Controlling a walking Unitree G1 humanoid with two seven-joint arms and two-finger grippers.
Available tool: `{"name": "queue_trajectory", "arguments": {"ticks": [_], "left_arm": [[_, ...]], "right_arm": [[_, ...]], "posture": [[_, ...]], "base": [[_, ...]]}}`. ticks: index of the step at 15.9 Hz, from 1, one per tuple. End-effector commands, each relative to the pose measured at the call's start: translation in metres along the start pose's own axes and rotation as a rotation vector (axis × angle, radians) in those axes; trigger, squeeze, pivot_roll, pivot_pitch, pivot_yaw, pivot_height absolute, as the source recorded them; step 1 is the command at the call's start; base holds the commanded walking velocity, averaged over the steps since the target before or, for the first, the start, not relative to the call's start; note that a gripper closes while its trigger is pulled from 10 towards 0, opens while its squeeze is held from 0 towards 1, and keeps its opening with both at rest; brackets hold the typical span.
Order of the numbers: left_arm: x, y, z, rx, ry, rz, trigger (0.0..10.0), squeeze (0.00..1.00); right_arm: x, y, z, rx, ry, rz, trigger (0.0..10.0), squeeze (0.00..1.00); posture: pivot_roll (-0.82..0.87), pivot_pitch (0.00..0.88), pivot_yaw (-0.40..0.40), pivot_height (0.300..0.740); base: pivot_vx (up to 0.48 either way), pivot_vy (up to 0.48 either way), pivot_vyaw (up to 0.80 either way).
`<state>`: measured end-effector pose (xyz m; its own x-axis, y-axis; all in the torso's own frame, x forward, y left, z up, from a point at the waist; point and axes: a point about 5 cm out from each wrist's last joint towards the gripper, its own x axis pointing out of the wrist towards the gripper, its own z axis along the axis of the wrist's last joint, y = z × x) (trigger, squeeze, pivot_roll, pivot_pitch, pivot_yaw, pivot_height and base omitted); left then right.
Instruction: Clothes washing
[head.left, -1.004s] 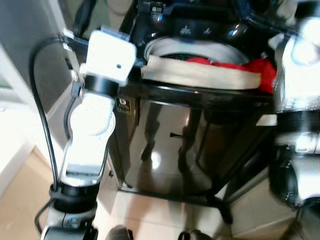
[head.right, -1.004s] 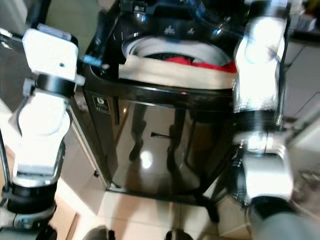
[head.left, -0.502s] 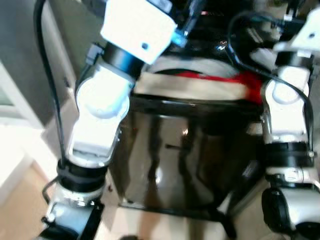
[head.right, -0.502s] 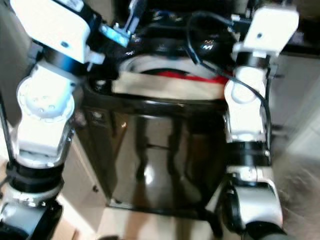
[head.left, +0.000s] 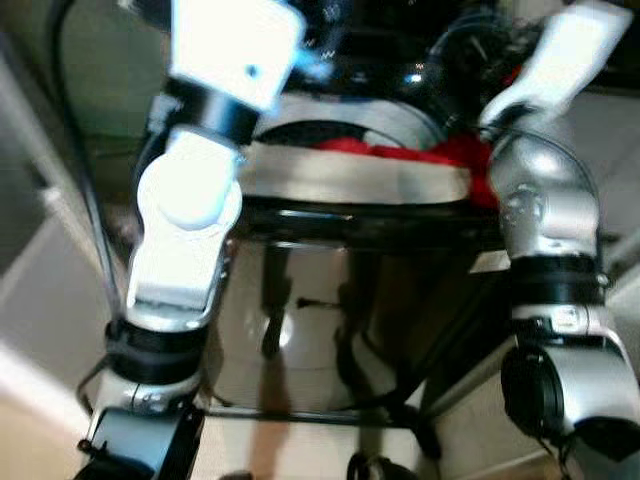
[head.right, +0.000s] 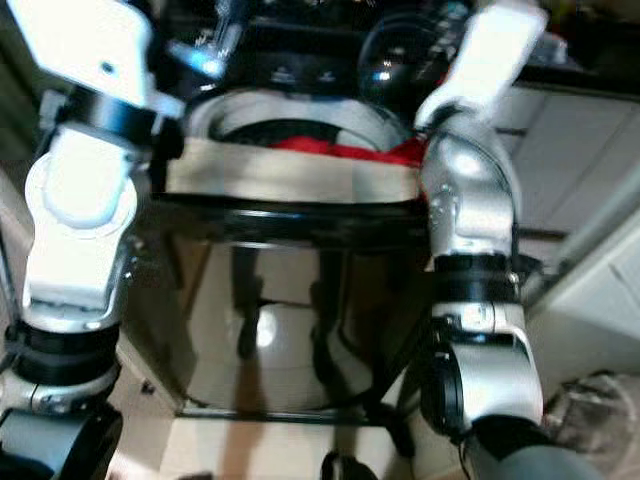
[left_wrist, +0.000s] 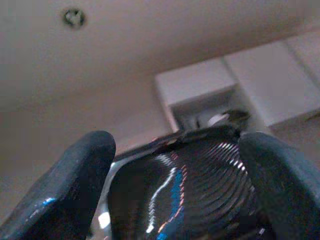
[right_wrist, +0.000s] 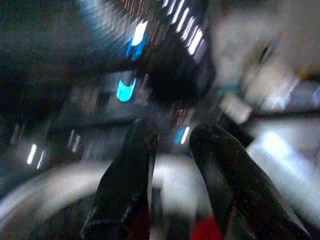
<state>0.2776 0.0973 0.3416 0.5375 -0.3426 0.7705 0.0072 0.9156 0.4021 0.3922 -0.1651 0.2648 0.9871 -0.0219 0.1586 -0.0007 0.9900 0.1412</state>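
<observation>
Glossy black washing machine (head.left: 350, 300) holds red clothes (head.left: 420, 152) under a beige cloth (head.left: 350, 185); both grippers' jaws are apart.

Readable text: we find none.
Washing machine (head.left: 340, 300) control panel: we see pale marks above the drum opening, too blurred to read.
Lit blue symbols: we cannot read them.

Motion-blurred throughout, overexposed white arm housings, glare on glossy washing machine (head.left: 340, 310) front
</observation>
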Motion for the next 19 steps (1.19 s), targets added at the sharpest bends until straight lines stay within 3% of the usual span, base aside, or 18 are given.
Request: {"name": "queue_trajectory", "arguments": {"ticks": [1, 2, 3, 5, 6, 7, 8, 9, 12, 15, 17, 18, 19], "left_arm": [[0.000, -0.002, 0.000, -0.011, 0.008, 0.004, 10.0, 0.05], [-0.002, -0.004, -0.008, -0.017, 0.054, -0.006, 10.0, 0.05], [-0.005, -0.009, -0.017, -0.032, 0.109, -0.026, 10.0, 0.04], [-0.008, -0.014, -0.028, -0.041, 0.193, -0.064, 10.0, 0.01], [-0.013, -0.018, -0.046, -0.103, 0.345, -0.086, 10.0, 0.00], [-0.021, -0.018, -0.060, -0.158, 0.475, -0.098, 10.0, 0.00], [-0.029, -0.016, -0.065, -0.214, 0.537, -0.093, 10.0, 0.00], [-0.039, -0.015, -0.065, -0.329, 0.629, -0.133, 10.0, 0.00], [-0.044, -0.007, -0.048, -0.415, 0.632, -0.303, 10.0, 0.00], [-0.041, -0.007, -0.037, -0.459, 0.626, -0.352, 10.0, 0.00], [-0.049, -0.010, -0.034, -0.476, 0.669, -0.385, 10.0, 0.00], [-0.052, -0.011, -0.034, -0.493, 0.691, -0.394, 10.0, 0.00], [-0.053, -0.014, -0.033, -0.508, 0.699, -0.401, 10.0, 0.00]], "right_arm": [[0.003, -0.008, -0.006, -0.026, 0.098, 0.001, 10.0, 0.00], [0.004, -0.013, -0.021, 0.000, 0.194, -0.008, 10.0, 0.00], [0.003, -0.018, -0.045, -0.028, 0.390, -0.024, 10.0, 0.00], [0.001, -0.024, -0.060, -0.029, 0.527, -0.063, 10.0, 0.00], [-0.001, -0.028, -0.065, -0.057, 0.604, -0.092, 10.0, 0.00], [-0.003, -0.032, -0.064, -0.087, 0.638, -0.097, 10.0, 0.00], [-0.005, -0.037, -0.055, -0.127, 0.639, -0.101, 10.0, 0.00], [-0.010, -0.039, -0.042, -0.135, 0.679, -0.054, 10.0, 0.00], [-0.014, -0.049, -0.029, -0.135, 0.739, -0.050, 10.0, 0.00], [-0.019, -0.051, -0.027, -0.089, 0.795, -0.048, 10.0, 0.00], [-0.030, -0.069, -0.009, -0.157, 0.808, -0.044, 10.0, 0.00], [-0.035, -0.073, -0.012, -0.145, 0.852, -0.033, 10.0, 0.00], [-0.039, -0.064, -0.025, -0.123, 0.905, 0.012, 10.0, 0.00]], "posture": [[0.02, 0.025, -0.039, 0.731], [0.02, 0.025, -0.039, 0.731], [0.02, 0.025, -0.039, 0.731], [0.01, 0.027, -0.029, 0.731], [0.02, 0.029, -0.030, 0.731], [0.03, 0.032, -0.035, 0.731], [0.04, 0.036, -0.039, 0.731], [0.03, 0.037, -0.042, 0.731], [0.03, 0.036, -0.043, 0.731], [0.04, 0.027, -0.048, 0.731], [0.04, 0.024, -0.055, 0.731], [0.03, 0.023, -0.058, 0.731], [0.03, 0.027, -0.058, 0.731]], "base": [[0.000, 0.000, 0.00], [0.000, 0.000, 0.00], [0.000, 0.000, 0.00], [0.000, 0.000, 0.00], [0.000, 0.000, 0.00], [0.000, 0.000, 0.00], [0.000, 0.000, 0.00], [0.000, 0.000, 0.00], [0.000, 0.000, 0.00], [0.000, 0.000, 0.00], [0.000, 0.000, 0.00], [0.000, 0.000, 0.00], [0.000, 0.000, 0.00]]}}
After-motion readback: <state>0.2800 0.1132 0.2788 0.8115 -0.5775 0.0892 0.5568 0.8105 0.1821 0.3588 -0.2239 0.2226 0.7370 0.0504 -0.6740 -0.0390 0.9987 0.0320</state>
